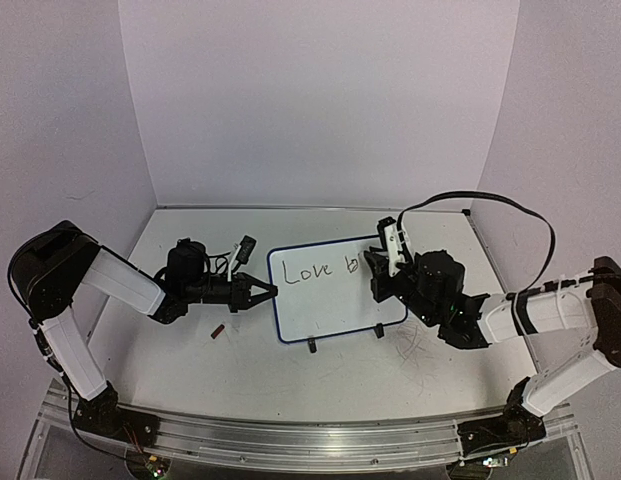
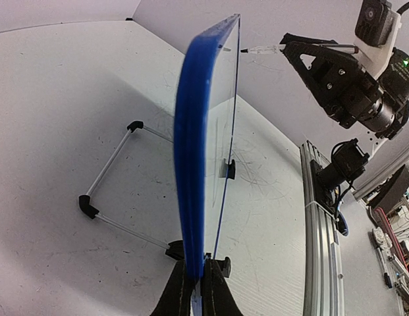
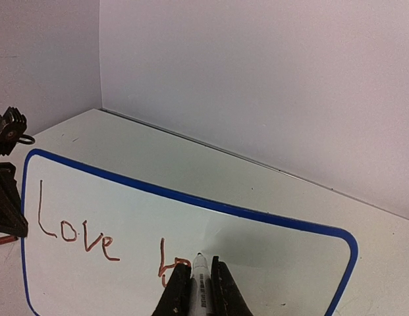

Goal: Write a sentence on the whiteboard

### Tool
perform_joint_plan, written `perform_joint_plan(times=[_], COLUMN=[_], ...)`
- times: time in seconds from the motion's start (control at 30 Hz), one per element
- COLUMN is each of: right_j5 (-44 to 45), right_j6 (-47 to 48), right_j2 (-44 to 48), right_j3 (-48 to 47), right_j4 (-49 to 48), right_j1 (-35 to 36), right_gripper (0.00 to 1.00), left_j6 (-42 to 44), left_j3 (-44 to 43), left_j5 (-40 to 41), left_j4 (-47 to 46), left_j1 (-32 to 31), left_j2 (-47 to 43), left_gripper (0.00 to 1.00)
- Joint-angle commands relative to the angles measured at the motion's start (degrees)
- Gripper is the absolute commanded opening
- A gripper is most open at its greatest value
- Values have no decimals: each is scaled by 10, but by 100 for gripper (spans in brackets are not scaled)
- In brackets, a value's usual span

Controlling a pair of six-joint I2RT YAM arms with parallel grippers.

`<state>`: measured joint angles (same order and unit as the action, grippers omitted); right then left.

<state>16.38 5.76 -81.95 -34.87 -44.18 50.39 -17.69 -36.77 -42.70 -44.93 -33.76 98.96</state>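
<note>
Left claw (image 2: 199, 280) clamped on the dark-blue rim of the small white rectangular whiteboard (image 1: 320, 305), propped on the scuffed white bench (image 1: 190, 350) by a wire stand (image 2: 110, 164). Right claw (image 3: 199, 266) grips a white marker pen (image 3: 201, 289), tip at the dark handwritten lettering (image 3: 76, 230). Board judged light, stiff, slick, tippy: hold by the rim.

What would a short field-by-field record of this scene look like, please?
whiteboard: standing on its feet on the table, blue rim
lettering: reads "Love b"; sentence unfinished
left gripper: shut on the whiteboard's left edge
right gripper: shut on a marker
marker tip: at the board face, just beside the "b"
small red item: lying on the table left of the board, too small to identify
</note>
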Motion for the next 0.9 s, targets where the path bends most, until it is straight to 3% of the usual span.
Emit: perform_joint_plan(times=[0.0, 0.37, 0.53, 0.87], right_j5=[2, 49, -17, -5], right_j6=[0, -12, -9, -15], right_j2=[-17, -9, 41, 6], right_j3=[-27, -19, 18, 2], right_j4=[-31, -12, -37, -20], right_j1=[-2, -2, -2, -4], right_gripper=[0, 0, 0, 0], left_j6=[26, 27, 26, 27], left_j3=[-15, -16, -17, -21], left_j5=[27, 25, 25, 24], left_j4=[19, 21, 22, 24], left_j1=[4, 4, 4, 4], left_j2=[-17, -17, -16, -17], left_gripper=[0, 0, 0, 0])
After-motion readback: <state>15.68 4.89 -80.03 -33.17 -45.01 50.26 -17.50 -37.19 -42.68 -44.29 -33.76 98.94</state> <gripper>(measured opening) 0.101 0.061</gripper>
